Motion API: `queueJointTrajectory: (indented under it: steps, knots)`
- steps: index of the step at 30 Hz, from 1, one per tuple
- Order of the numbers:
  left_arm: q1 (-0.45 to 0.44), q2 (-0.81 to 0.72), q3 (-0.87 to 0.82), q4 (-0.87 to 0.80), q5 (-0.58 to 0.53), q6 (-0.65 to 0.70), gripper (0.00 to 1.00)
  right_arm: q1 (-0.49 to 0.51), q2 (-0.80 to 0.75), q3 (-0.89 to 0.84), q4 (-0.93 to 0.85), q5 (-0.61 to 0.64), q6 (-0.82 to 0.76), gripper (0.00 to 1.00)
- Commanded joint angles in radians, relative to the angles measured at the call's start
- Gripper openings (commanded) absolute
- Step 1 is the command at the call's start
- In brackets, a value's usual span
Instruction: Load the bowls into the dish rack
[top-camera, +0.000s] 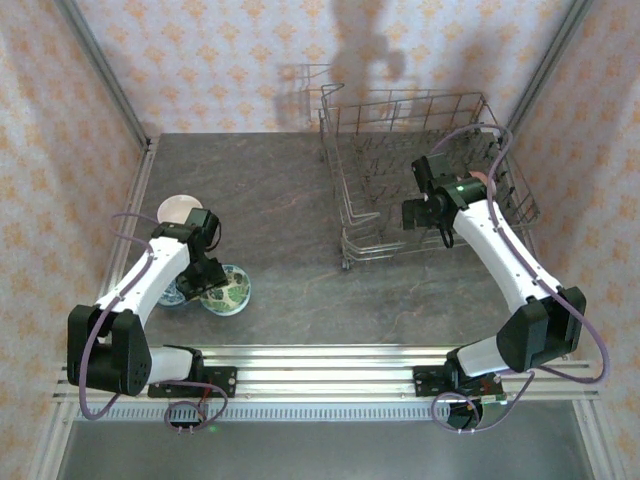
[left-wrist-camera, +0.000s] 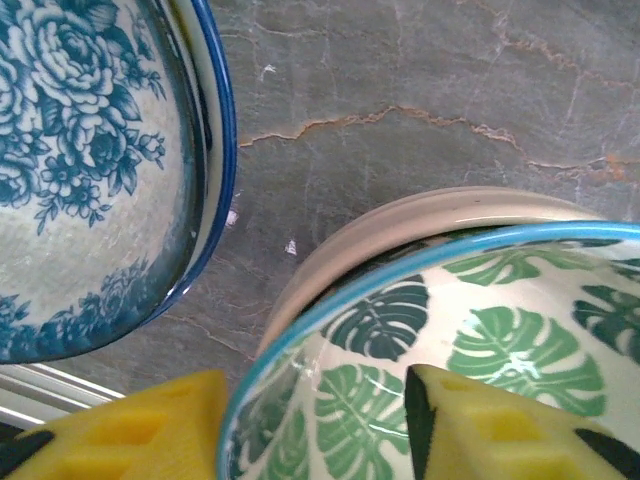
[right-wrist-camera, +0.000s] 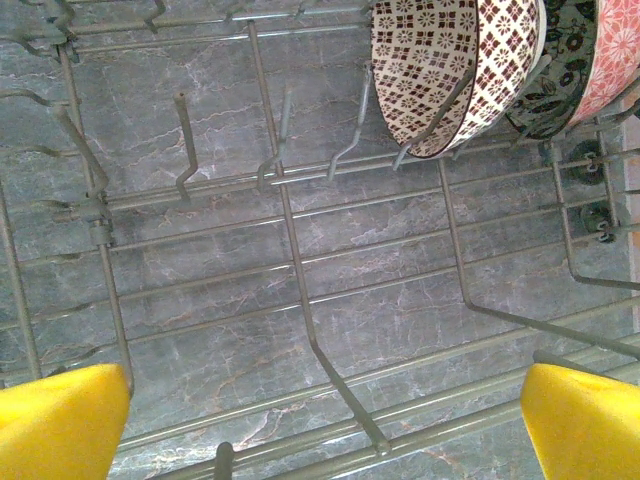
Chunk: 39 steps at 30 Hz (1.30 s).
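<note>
Three bowls stand on edge in the dish rack at the far right corner of the surface: brown-white bowl, dark floral bowl, pink bowl. Right hand hangs above the tines, spread wide, holding nothing. By the left edge, left hand straddles the green leaf bowl: one finger inside, one outside, rim not yet pinched. It sits nested in a beige bowl, with the blue rose bowl just beside.

Green-leaf bowl, blue-rose bowl, brown-wht checked bowl.
</note>
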Motion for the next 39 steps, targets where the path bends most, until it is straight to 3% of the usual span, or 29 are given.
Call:
queueJointTrajectory:
  steps: [1,8,13,23,27,35,39]
  knots:
    - [0.009,-0.011,-0.018,0.039,0.057,-0.001,0.44,0.003,-0.041,-0.023,0.000,-0.008,0.017,1.00]
    - [0.006,-0.028,-0.030,0.084,0.125,-0.020,0.29,0.004,-0.069,-0.039,0.002,-0.004,0.020,0.99]
    - [-0.003,-0.048,-0.019,0.079,0.135,-0.018,0.27,0.003,-0.074,-0.042,0.002,-0.011,0.024,1.00]
    - [-0.043,-0.058,-0.014,0.080,0.129,-0.030,0.34,0.003,-0.081,-0.042,-0.004,-0.025,0.034,0.99]
    - [-0.054,-0.087,-0.010,0.078,0.125,-0.043,0.21,0.003,-0.087,-0.045,-0.005,-0.026,0.040,0.99]
    - [-0.059,-0.116,-0.015,0.077,0.120,-0.055,0.20,0.005,-0.081,-0.048,-0.001,-0.051,0.049,0.99]
    - [-0.061,-0.116,-0.017,0.079,0.130,-0.056,0.14,0.005,-0.081,-0.049,-0.001,-0.050,0.047,0.99]
